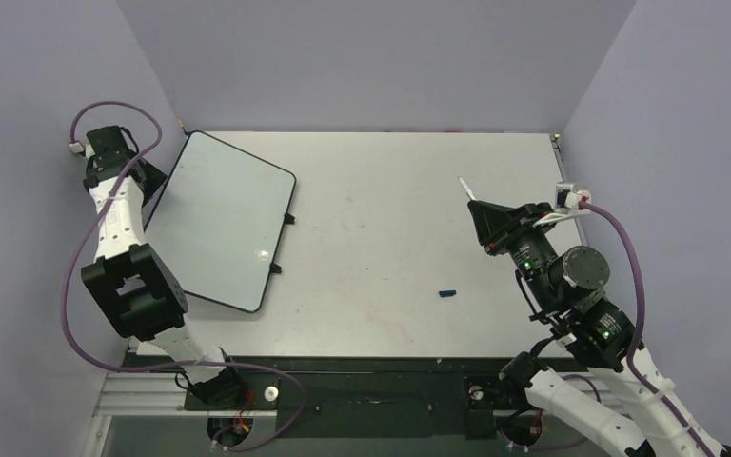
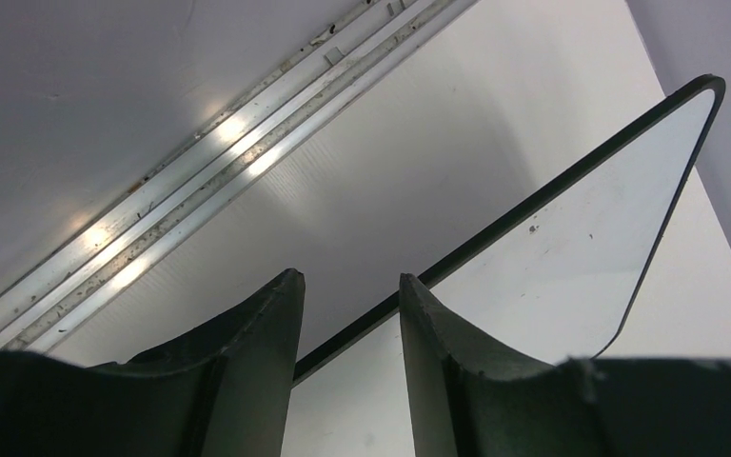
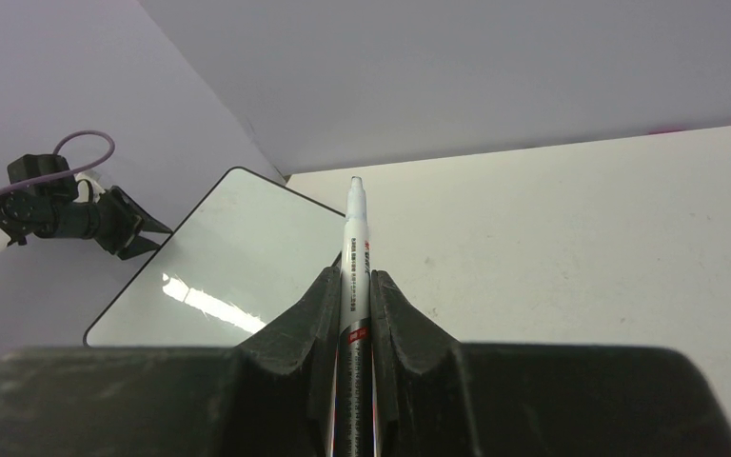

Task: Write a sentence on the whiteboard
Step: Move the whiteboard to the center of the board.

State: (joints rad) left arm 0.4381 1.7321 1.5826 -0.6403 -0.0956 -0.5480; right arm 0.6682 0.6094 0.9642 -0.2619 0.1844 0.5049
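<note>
The whiteboard (image 1: 217, 219) is tilted up on the left of the table, and its glossy face shows no writing; the sentence is not in view. My left gripper (image 1: 155, 183) is open and empty at the board's left rim. In the left wrist view the board's (image 2: 590, 219) black rim runs behind the gap between the fingers of the left gripper (image 2: 347, 278). My right gripper (image 1: 485, 217) hovers over the right of the table, shut on a white marker (image 1: 469, 191) with its tip bare. In the right wrist view the marker (image 3: 356, 238) points from the right gripper (image 3: 354, 276) toward the back wall.
A small blue marker cap (image 1: 448, 293) lies on the table right of centre, near the front. Grey walls close in the table on three sides. The board's small black feet (image 1: 288, 219) stick out on its right edge.
</note>
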